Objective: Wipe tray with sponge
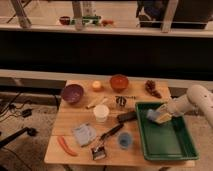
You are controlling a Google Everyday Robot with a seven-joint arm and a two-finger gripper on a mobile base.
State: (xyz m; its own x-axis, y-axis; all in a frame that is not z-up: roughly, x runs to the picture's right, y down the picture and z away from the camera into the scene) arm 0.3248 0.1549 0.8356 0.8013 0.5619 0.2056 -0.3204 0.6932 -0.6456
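The green tray (167, 145) lies on the right end of the wooden table. The light-blue sponge with a yellow side (158, 116) is in the tray's far-left part, down at the tray floor. My gripper (164, 115) reaches in from the right on a white arm and is shut on the sponge, over the tray's far half.
Left of the tray stand a blue cup (124, 140), a black-handled tool (107, 137), a blue-grey cloth (84, 134), a white cup (101, 113) and a metal cup (120, 102). A purple bowl (72, 93), an orange bowl (119, 81) and a brown item (151, 88) are behind.
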